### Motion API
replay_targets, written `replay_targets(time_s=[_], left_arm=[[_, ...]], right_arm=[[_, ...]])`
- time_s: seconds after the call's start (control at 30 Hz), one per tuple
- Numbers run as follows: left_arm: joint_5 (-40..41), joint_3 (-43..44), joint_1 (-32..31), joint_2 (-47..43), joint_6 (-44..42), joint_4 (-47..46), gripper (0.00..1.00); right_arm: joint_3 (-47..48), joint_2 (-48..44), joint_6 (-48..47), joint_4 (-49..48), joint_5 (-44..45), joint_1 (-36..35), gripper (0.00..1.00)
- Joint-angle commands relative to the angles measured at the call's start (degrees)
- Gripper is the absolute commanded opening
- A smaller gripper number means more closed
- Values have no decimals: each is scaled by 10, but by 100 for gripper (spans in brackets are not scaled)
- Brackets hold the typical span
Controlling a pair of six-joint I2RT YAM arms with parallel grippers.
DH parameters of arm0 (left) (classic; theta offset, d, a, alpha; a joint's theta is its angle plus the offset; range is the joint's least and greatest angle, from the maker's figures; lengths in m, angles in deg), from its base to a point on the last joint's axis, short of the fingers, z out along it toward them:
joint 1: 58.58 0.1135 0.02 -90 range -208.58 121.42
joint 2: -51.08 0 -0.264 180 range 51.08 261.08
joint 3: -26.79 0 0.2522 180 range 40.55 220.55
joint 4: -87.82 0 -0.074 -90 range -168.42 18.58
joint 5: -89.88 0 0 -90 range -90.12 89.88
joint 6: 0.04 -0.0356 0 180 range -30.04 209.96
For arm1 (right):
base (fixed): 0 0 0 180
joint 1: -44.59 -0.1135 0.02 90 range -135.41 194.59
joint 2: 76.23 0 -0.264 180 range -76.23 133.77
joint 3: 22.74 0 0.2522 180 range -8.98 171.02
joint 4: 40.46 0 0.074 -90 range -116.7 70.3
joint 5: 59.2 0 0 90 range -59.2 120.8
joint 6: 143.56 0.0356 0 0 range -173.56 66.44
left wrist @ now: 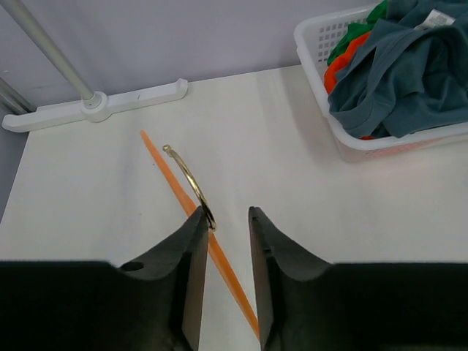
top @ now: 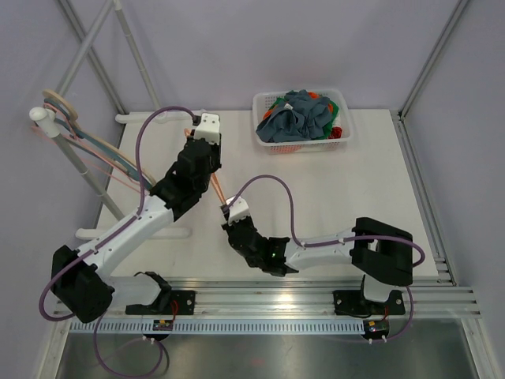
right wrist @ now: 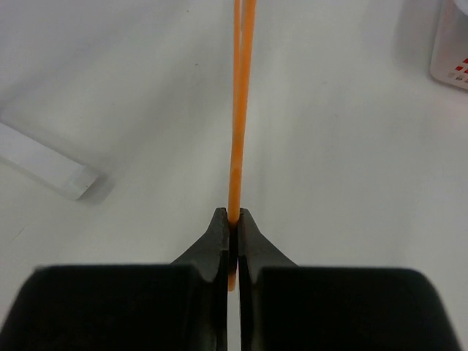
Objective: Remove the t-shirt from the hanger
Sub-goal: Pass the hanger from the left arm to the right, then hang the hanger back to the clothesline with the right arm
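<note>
White basket (top: 316,144) on the table's (top: 355,205) far right, rack pole (top: 87,174) with spare hangers (top: 69,110) at far left

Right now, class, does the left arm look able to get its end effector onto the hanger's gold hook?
Probably yes. The left end effector sits parted right at the gold hook with nothing lying between them, and the right end effector clamps the orange hanger by its bar.

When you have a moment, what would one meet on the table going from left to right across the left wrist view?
The white rack foot, then the orange hanger with its gold hook, then the white basket of clothes.
</note>
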Motion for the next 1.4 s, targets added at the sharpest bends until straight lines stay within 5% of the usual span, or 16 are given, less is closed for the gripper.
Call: replay_targets(time_s=[0.0,0.13,0.23,0.4,0.63,0.87,1.37], left_arm=[[-40,-3,-4,-38,-8,-41,52],[-60,-10,-4,-77,-10,-31,87],[-88,10,-5,-98,-5,21,98],[-138,69,-4,-113,10,119,99],[-185,85,-4,-192,2,118,99],[-212,191,-4,-252,-36,159,99],[-259,250,-4,-336,-93,126,99]], right_arm=[[-16,-62,-31,-38,-58,33,0],[-43,-101,-24,-37,-104,63,0],[-63,-135,-41,-39,-141,85,0],[-81,-188,-76,-12,-241,132,0],[-72,-235,-112,29,-373,213,0],[24,-195,-153,72,-484,260,0],[280,-69,-206,161,-611,271,0]])
